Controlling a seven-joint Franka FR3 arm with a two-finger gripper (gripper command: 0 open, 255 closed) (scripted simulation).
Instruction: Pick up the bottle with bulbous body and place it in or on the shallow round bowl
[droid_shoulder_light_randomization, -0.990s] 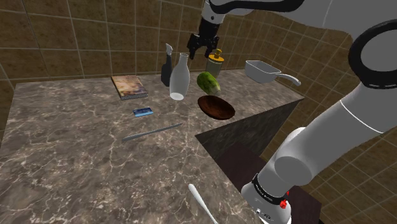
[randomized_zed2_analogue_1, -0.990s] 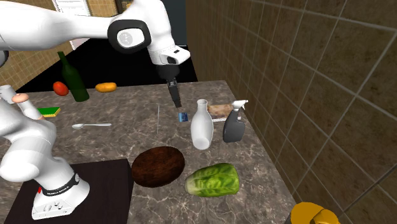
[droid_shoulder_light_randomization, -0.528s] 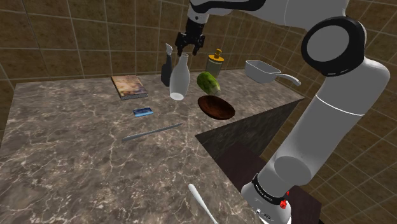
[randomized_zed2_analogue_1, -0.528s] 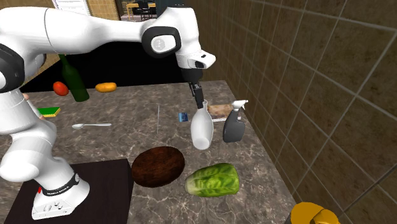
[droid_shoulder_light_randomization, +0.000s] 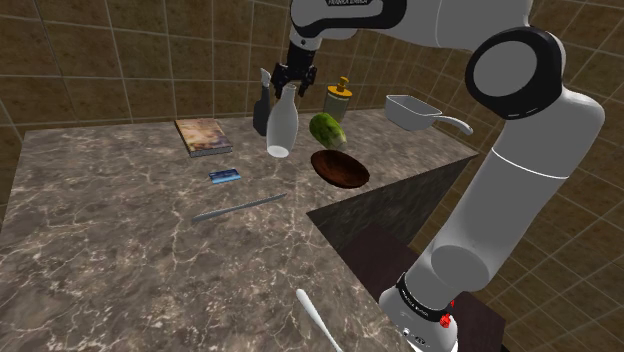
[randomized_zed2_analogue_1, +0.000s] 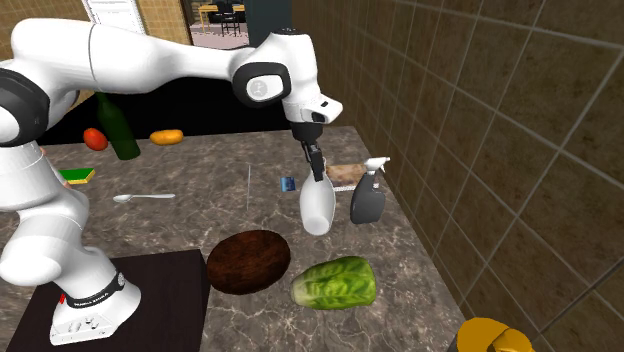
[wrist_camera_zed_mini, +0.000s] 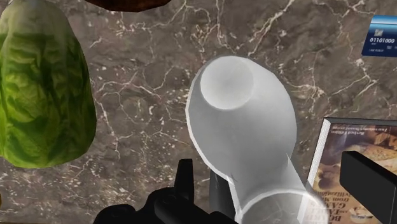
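Note:
A white bottle with a bulbous body (droid_shoulder_light_randomization: 280, 128) (randomized_zed2_analogue_1: 318, 208) stands upright on the marble counter. My gripper (droid_shoulder_light_randomization: 290, 83) (randomized_zed2_analogue_1: 316, 166) (wrist_camera_zed_mini: 277, 191) is lowered over its top, open, with one finger on each side of the narrow neck. In the wrist view the bottle (wrist_camera_zed_mini: 245, 121) lies between the fingers (wrist_camera_zed_mini: 184, 181), and neither clasps it. The shallow round bowl (droid_shoulder_light_randomization: 340, 168) (randomized_zed2_analogue_1: 249, 261), dark brown, sits on the counter close to the bottle, towards the stand.
A green lettuce (droid_shoulder_light_randomization: 328, 128) (randomized_zed2_analogue_1: 335, 282) (wrist_camera_zed_mini: 44, 89) lies beside the bowl. A dark spray bottle (droid_shoulder_light_randomization: 262, 100) (randomized_zed2_analogue_1: 367, 195) stands just behind the white bottle. A book (droid_shoulder_light_randomization: 203, 136) (wrist_camera_zed_mini: 347, 153), blue card (droid_shoulder_light_randomization: 225, 175), yellow jar (droid_shoulder_light_randomization: 339, 98) and grey pan (droid_shoulder_light_randomization: 415, 112) are nearby.
The gripper has moved towards the shoulder view's left and come down, from beside the bottle to straddling its neck. It stayed open. The bottle has not moved.

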